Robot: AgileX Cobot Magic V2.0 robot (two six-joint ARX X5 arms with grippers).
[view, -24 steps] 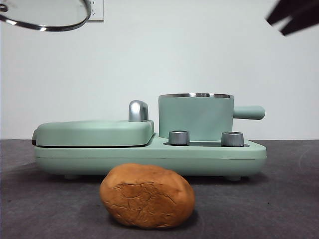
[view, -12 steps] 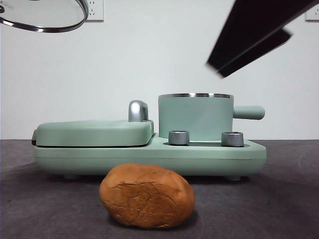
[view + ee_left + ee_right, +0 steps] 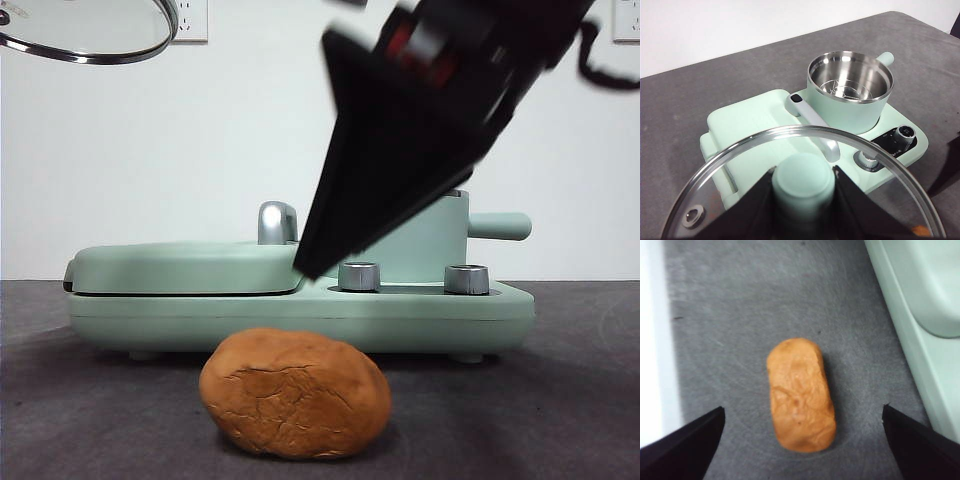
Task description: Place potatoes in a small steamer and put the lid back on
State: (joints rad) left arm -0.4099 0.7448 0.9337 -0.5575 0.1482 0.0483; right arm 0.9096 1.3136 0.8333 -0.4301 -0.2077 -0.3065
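A: Front view, big dark right gripper [image 3: 310, 262] cuts in from the upper right of the frame, tip low-center, just above the potato [image 3: 295, 393], not touching it.

B: Jaws?

A: Right wrist cam shows them spread wide, one at each lower corner of the pic, potato [image 3: 801, 395] lying free on the grey table [image 3: 740, 315] betw. them, nothing gripped. Mint-green appliance base [image 3: 920, 340] fills that pic's right side.

B: And the lid?

A: Upper left of the front view, lid [image 3: 90, 30] up in the air. Left wrist cam: left gripper [image 3: 803, 182] pinches the lid's green knob [image 3: 802, 180], jaws tight on both sides, glass disc [image 3: 740, 200] low in the frame.

B: Steamer?

A: Small steamer [image 3: 849, 92] sits open on the base, center-right of the left wrist pic, steel inside bare. In the front view the steamer [image 3: 455, 235] is mostly hidden behind the arm; side handle [image 3: 500, 226] pokes right.
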